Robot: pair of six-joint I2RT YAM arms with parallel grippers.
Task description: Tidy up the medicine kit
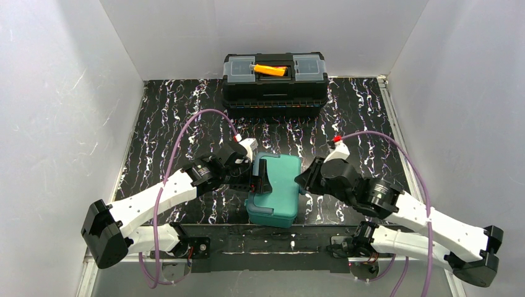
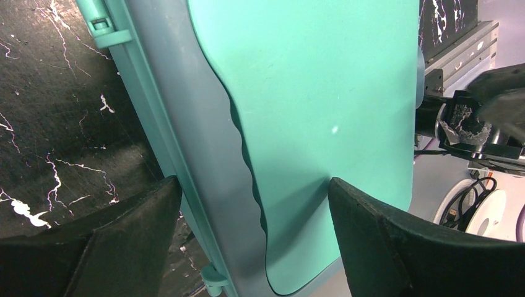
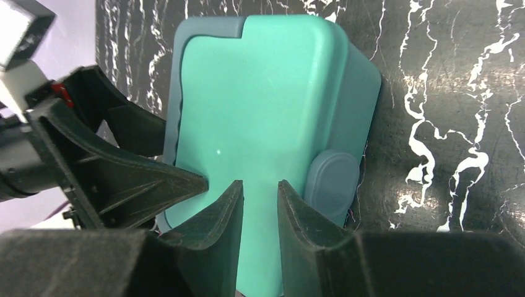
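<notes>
Teal box (image 1: 275, 189) lies flat on the black marbled table (image 1: 167, 124), lid down and closed, just ahead of the arm bases, between the two grippers. A rounded grey latch (image 3: 333, 185) shows on one side wall in the right wrist view; small hinge lugs show along the opposite grey rim in the left wrist view.

Left gripper (image 1: 259, 177) sits at the box's left edge, fingers spread wide and straddling the lid's edge and rim: one finger (image 2: 99, 247) off the box over the table, the other (image 2: 421, 247) above the lid. Likely placed to brace the box or work that edge; contact is not clear.

Right gripper (image 1: 303, 179) is at the box's right side, near the latch. Its fingers (image 3: 213, 229) are drawn nearly together with only a thin slit between, holding nothing, tips low over the lid. Reads as a poke or press pose rather than a grasp.

Both arms reach inward, forearms low, wrists turned toward the box.

Beyond the box, at the table's far edge, a black toolbox (image 1: 274, 83) stands closed with an orange item (image 1: 271, 69) in its top tray.

Box closed fits either before opening or after packing.
</notes>
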